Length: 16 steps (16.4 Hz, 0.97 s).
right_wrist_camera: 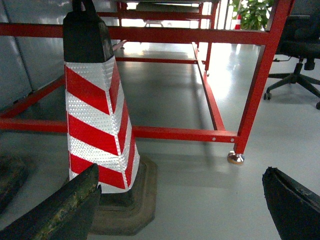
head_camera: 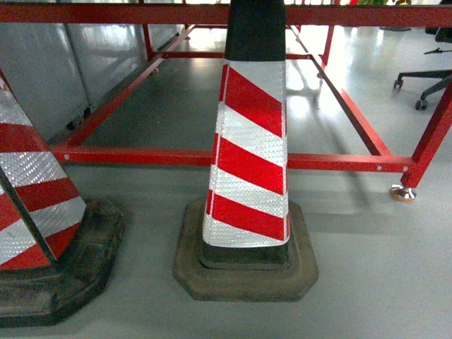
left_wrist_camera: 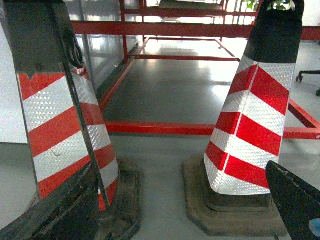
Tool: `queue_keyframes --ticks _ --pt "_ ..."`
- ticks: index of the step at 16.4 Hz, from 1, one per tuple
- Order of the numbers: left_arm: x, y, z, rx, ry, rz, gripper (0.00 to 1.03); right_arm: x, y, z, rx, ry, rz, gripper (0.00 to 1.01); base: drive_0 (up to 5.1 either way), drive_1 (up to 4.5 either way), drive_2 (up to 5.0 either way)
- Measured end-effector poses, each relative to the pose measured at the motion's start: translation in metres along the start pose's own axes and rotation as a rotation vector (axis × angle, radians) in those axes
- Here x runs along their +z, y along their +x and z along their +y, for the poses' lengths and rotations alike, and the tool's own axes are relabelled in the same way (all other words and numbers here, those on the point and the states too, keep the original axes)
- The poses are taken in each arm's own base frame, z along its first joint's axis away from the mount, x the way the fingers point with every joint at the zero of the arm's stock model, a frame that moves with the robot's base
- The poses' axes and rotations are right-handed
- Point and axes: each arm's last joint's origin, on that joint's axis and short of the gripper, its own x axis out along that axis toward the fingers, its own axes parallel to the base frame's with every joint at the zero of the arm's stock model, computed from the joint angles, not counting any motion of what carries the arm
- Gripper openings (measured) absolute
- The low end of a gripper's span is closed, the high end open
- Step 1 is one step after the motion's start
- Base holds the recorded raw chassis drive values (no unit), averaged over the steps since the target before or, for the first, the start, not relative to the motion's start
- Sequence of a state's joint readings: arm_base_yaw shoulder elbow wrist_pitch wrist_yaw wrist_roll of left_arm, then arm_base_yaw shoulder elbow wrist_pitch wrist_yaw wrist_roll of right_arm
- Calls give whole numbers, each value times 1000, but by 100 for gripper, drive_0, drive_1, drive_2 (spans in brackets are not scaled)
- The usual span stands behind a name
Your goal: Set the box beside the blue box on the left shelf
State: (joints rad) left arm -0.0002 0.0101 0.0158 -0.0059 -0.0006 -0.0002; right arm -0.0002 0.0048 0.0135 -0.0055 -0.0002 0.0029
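**A:** What are the grippers up to?

**B:** Both are spread wide with nothing between them. In the left wrist view the left gripper (left_wrist_camera: 180, 210) only shows as two dark, worn fingers (left_wrist_camera: 60, 212) poking in from the bottom corners, big gap in the middle. Same deal on the right wrist: the right gripper (right_wrist_camera: 175, 205) has one scuffed black finger at each bottom corner, apart and holding nothing. Neither shows up in the head view.

**A:** And past them?

**B:** Traffic cones. A red-and-white striped reflective traffic cone with a black rubber base (head_camera: 251, 162) stands upright on the grey glossy floor (head_camera: 367, 268), dead centre of the head view. A second striped cone of the same kind (head_camera: 32, 212) stands near it toward the left edge, bases apart. The left wrist camera looks right between the two.

**A:** Behind the cones?

**B:** A red-painted metal shelf frame (head_camera: 141, 157), its lowest rail running across just behind the centre cone, one foot pad (head_camera: 403, 193) resting on the floor at the right. A black swivel office chair (right_wrist_camera: 300, 55) and a green leafy plant (right_wrist_camera: 252, 12) sit well back on the right.

**A:** The blue crate?

**B:** Can't see it in any view.
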Motion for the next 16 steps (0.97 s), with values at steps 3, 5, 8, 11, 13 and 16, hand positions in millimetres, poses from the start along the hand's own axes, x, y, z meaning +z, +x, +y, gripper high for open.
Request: queue_keyframes --ticks 3,5,8,11,13,16 --pt "0 0 0 0 0 0 98 0 0 0 0 0 0 98 0 0 0" --pt "0 0 0 0 0 0 98 0 0 0 0 0 0 98 0 0 0" --pt "0 0 0 0 0 2 98 0 0 0 0 0 1 98 0 0 0" --pt "0 0 0 1 0 -1 98 0 0 0 0 0 -1 98 0 0 0" --pt "0 0 0 0 0 2 98 0 0 0 0 0 -1 98 0 0 0" --pt "0 0 0 0 1 0 98 0 0 0 0 0 0 98 0 0 0"
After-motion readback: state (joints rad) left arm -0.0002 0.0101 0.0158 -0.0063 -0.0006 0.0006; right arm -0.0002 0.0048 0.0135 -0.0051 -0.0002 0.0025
